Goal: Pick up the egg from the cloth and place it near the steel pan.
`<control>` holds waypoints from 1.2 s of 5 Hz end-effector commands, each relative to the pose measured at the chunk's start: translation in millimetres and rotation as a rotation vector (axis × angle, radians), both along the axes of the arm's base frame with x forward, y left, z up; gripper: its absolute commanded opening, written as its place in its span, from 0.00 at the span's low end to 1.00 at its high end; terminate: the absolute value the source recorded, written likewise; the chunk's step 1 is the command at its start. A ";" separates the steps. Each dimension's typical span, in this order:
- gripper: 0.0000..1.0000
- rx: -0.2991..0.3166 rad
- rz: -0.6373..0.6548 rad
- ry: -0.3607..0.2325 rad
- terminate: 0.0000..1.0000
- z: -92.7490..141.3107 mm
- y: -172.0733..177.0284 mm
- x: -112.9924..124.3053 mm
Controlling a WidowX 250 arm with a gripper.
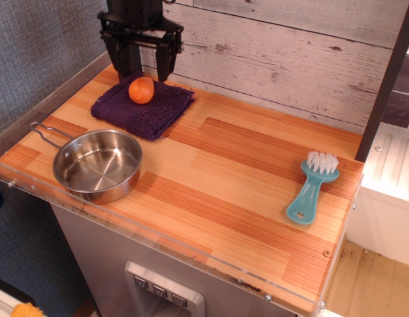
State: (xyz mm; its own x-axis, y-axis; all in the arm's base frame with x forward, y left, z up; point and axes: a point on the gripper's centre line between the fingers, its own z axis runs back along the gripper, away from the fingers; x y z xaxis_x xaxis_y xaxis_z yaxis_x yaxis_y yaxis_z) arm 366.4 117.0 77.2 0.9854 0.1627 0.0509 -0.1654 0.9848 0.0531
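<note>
The orange egg (pixel 141 90) lies on the dark purple cloth (pixel 143 109) at the back left of the wooden counter. The steel pan (pixel 96 165) stands empty at the front left, its wire handle pointing left. My black gripper (pixel 143 66) hangs open just above and behind the egg, its two fingers spread to either side of it and apart from it. It holds nothing.
A teal dish brush (pixel 311 187) with white bristles lies at the right of the counter. A white plank wall (pixel 283 59) runs along the back. A clear plastic lip (pixel 151 234) edges the front and right sides.
</note>
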 end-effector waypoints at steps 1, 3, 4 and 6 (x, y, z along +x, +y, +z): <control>1.00 0.050 0.025 -0.007 0.00 -7.7 12.8 6.3; 1.00 0.067 0.035 0.035 0.00 -31.2 17.0 13.1; 0.00 0.063 0.017 0.027 0.00 -31.6 12.7 14.2; 0.00 0.037 -0.001 -0.032 0.00 -3.2 5.7 2.7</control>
